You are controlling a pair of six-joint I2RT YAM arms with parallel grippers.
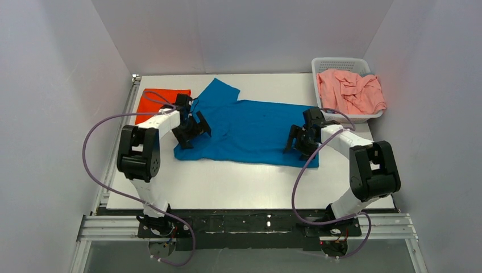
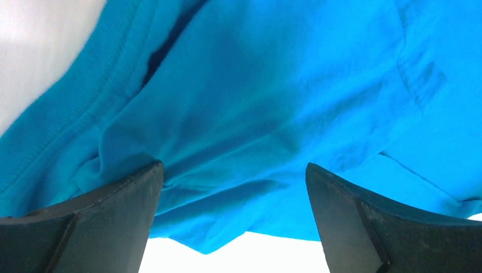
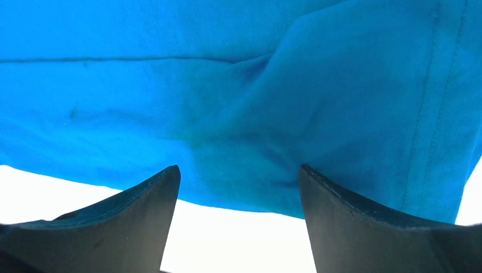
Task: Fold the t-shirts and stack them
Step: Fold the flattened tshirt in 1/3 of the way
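Observation:
A bright blue t-shirt (image 1: 250,128) lies spread across the middle of the white table (image 1: 227,187), one sleeve pointing to the back. My left gripper (image 1: 193,132) stands open over its left end, near the collar; its wrist view shows wrinkled blue cloth (image 2: 256,108) between the wide-apart fingers (image 2: 113,216). My right gripper (image 1: 301,145) stands open over the shirt's right front edge (image 3: 239,136), nothing pinched. An orange-red t-shirt (image 1: 158,99) lies folded at the back left. A pale salmon-pink t-shirt (image 1: 349,91) sits crumpled in the basket.
The white lattice basket (image 1: 341,62) stands at the table's back right corner. Grey walls enclose the table on three sides. A metal rail (image 1: 113,165) runs along the left edge. Purple cables loop from both arms.

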